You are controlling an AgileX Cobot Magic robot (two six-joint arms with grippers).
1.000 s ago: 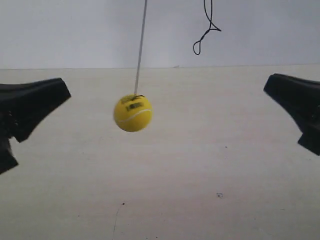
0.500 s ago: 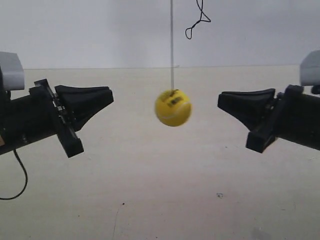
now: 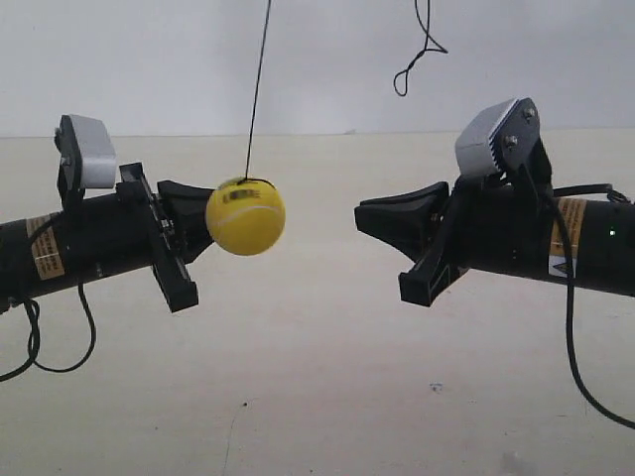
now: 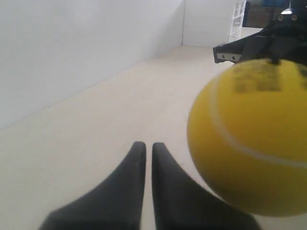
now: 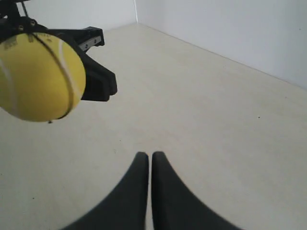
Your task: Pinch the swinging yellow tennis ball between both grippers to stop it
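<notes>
Both the left gripper (image 4: 145,146) and the right gripper (image 5: 145,155) have their jaws pressed together, empty. The yellow tennis ball (image 3: 245,215) hangs by its string (image 3: 258,89) just beside the left gripper's tip, apart from the right gripper.

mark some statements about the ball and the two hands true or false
1. The ball hangs on a string. True.
2. The ball rests on the surface. False: it hangs above it.
3. The ball is nearer the left hand than the right hand. True.
4. Both hands pinch the ball. False: a clear gap separates the right hand from it.
5. The right hand is wide open. False: its jaws are together.
</notes>
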